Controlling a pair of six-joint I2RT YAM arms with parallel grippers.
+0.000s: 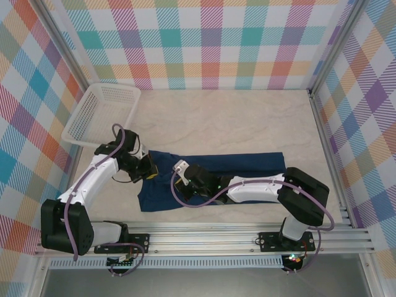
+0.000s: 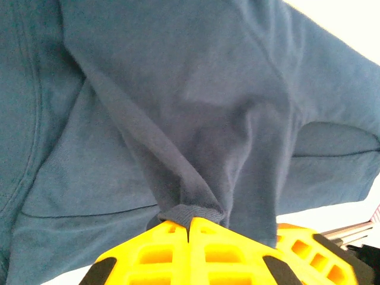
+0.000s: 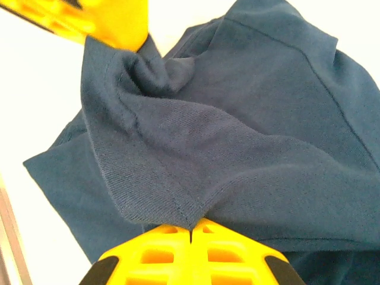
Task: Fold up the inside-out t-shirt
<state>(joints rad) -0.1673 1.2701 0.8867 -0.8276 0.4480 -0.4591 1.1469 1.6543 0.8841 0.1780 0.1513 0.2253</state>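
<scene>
Navy cotton inside-out t-shirt (image 1: 247,164): spread along the near side of the worktop (image 1: 247,117), one end bunched. Left gripper (image 2: 190,224) and right gripper (image 3: 191,228): each clamped on a fabric pinch. Risk: shallow, possibly single-layer holds slipping under lift.

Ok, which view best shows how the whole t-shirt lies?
Top external: it takes in most of the t-shirt, spread across the table. The left wrist view is a close-up of a fold pinched in the left jaws; the right wrist view, of a hemmed edge pinched in the right jaws.
</scene>
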